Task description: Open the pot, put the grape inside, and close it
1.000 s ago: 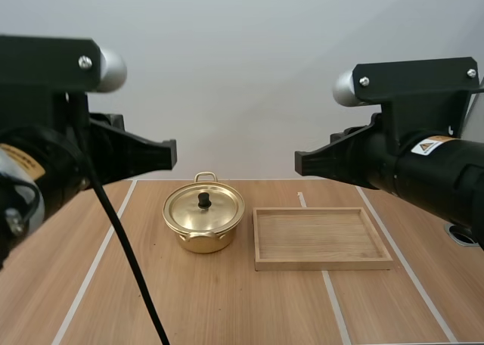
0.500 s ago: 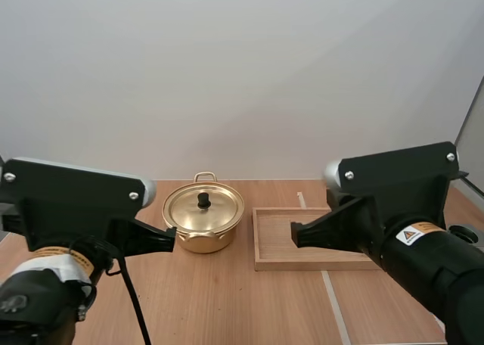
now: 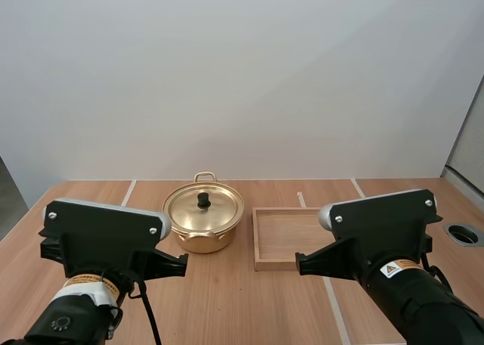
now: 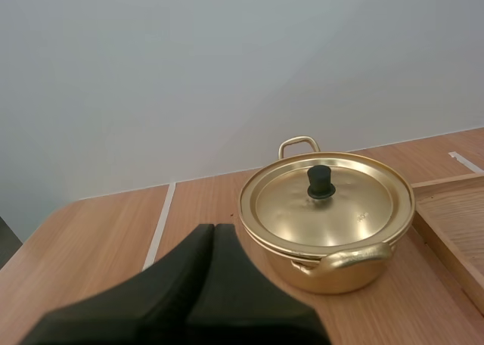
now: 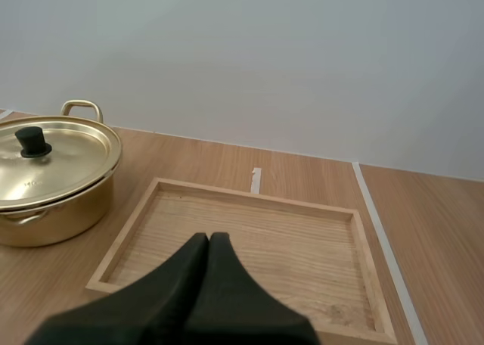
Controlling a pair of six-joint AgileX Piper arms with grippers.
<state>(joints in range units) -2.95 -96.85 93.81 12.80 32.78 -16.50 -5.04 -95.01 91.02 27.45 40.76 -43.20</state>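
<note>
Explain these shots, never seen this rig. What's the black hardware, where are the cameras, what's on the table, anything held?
It is a robot with two arms at a wooden table. The high view comes from a camera behind and above the arms, looking forward and down; the big black shapes in it are the left arm and right arm. The other two pictures come from cameras riding on each wrist. The dark wedge in each is that arm's own fingers pressed together: the left end effector faces a gold pot with its lid on, the right end effector a wooden tray. Pot and tray sit side by side, apart. Both end effectors are shut on nothing.
</note>
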